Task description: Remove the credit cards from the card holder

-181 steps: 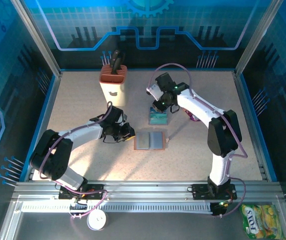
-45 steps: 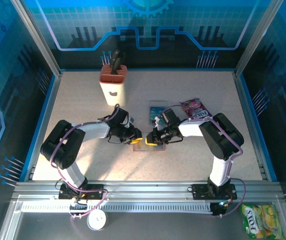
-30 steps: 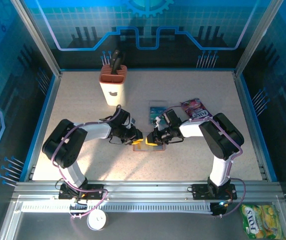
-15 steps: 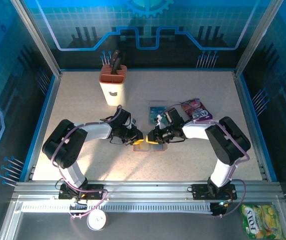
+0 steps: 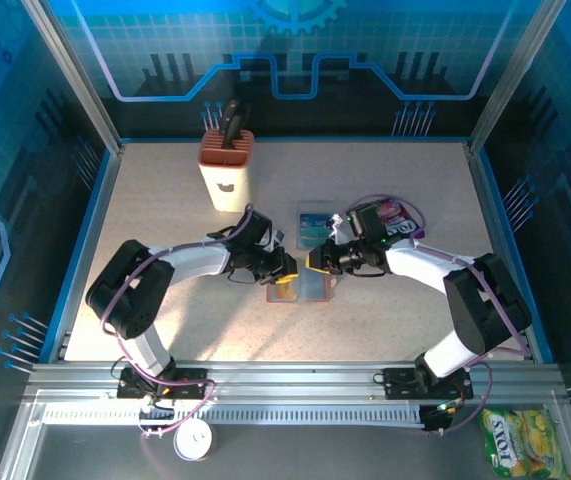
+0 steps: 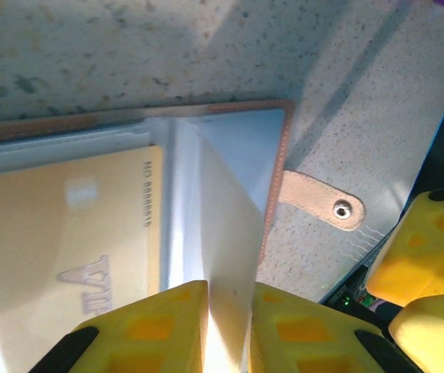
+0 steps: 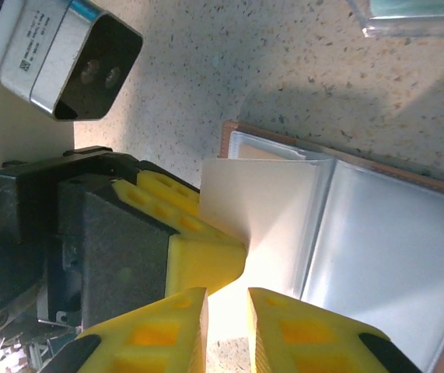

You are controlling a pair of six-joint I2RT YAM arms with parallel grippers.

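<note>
We see left gripper (image 6: 228, 301) pinching a leaf (image 6: 223, 225) of the open holder (image 6: 241, 144) mid-table; right gripper (image 7: 227, 307) near-closed, grip unclear. Yellow card (image 6: 58, 233) sits pocketed. Pulling the leaf could drag the holder, card unmoved.

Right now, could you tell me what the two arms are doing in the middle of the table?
They are working on the open card holder. The left gripper pinches a pale pocket sleeve and holds it raised; a yellow card sits in the pocket beside it. The right gripper hovers at the holder's edge, fingers nearly together, with nothing clearly held. Teal cards lie in the clear tray just behind.
</note>
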